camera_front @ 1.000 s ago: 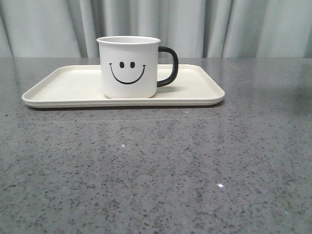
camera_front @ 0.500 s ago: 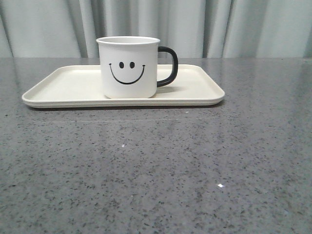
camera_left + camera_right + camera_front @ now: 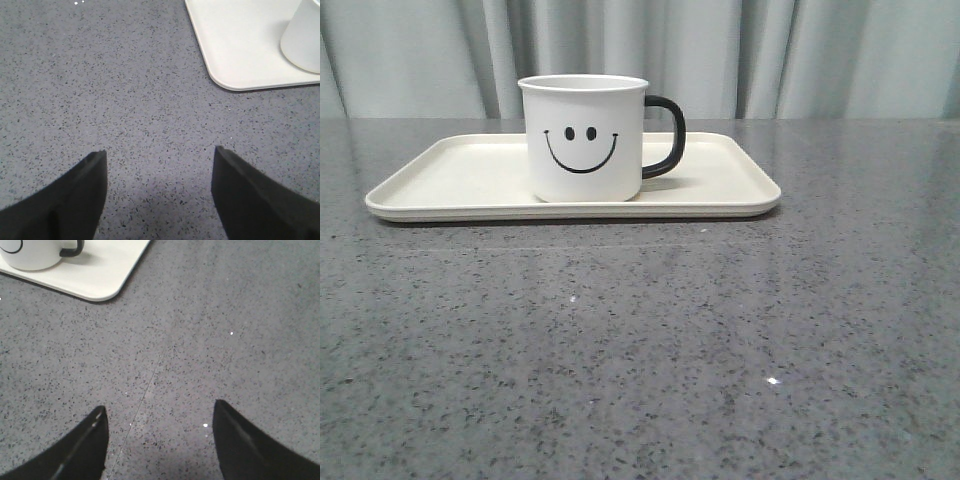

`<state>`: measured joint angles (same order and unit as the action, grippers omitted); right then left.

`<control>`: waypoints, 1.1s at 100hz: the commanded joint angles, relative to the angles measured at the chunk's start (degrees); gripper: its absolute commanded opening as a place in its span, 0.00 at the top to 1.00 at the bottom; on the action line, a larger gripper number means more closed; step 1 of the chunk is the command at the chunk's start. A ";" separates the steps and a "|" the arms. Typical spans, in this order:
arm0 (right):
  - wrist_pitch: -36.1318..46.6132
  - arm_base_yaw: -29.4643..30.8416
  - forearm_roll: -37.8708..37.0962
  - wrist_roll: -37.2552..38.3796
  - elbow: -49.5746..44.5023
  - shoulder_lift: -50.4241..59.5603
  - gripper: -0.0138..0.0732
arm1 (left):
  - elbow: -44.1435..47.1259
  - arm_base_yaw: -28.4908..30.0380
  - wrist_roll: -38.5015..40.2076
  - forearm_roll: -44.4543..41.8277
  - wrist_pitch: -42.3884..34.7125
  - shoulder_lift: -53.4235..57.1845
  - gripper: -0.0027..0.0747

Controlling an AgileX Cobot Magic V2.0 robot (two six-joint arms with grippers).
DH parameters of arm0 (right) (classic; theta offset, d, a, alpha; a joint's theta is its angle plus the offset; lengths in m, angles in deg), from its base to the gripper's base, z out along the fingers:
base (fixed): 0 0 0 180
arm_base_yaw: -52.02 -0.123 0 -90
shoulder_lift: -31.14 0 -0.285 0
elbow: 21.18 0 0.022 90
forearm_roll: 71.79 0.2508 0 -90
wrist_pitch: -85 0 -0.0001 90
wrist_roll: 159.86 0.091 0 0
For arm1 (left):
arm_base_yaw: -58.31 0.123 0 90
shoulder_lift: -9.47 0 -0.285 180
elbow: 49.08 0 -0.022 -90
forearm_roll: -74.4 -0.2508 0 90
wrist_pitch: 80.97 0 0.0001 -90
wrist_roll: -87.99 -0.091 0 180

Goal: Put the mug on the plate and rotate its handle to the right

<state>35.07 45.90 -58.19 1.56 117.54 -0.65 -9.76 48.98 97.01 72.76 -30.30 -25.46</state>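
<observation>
No movement is seen since earlier — mug [image 3: 584, 138] sits on plate [image 3: 720, 190], handle [image 3: 666, 136] right. Both jaws wide, empty. Rigid, slick enamel — best gripped at rim.

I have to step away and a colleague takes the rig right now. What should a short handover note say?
Left gripper: open, empty, over bare table, clear of the plate.
Right gripper: open, empty, also over bare table.
Mug: upright on the plate, smiley facing the front camera.
Handle: points to the robot's right.
Done: mug is on the plate and its handle is turned right.
Left: nothing visible; only confirm the result and park the arms.
</observation>
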 commanded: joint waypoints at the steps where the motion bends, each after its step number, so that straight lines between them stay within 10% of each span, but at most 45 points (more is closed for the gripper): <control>1: 3.76 0.35 -0.17 0.63 0.80 -0.16 0.32 | -1.43 -0.08 0.43 0.40 -4.16 -0.29 0.40; 27: 3.83 0.35 -0.17 0.63 0.80 -0.16 0.42 | -1.43 -0.08 0.43 0.40 -4.16 -0.29 0.43; 58: 3.77 0.35 -0.17 0.63 0.80 -0.16 0.93 | -1.43 -0.08 0.43 0.40 -4.16 -0.29 0.91; 110: 3.77 0.35 -0.17 0.63 0.80 -0.16 0.92 | -1.43 -0.08 0.43 0.40 -4.16 -0.29 0.99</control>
<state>35.07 45.90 -58.22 2.03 117.06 -0.65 -9.76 48.98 97.01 72.76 -30.30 -25.46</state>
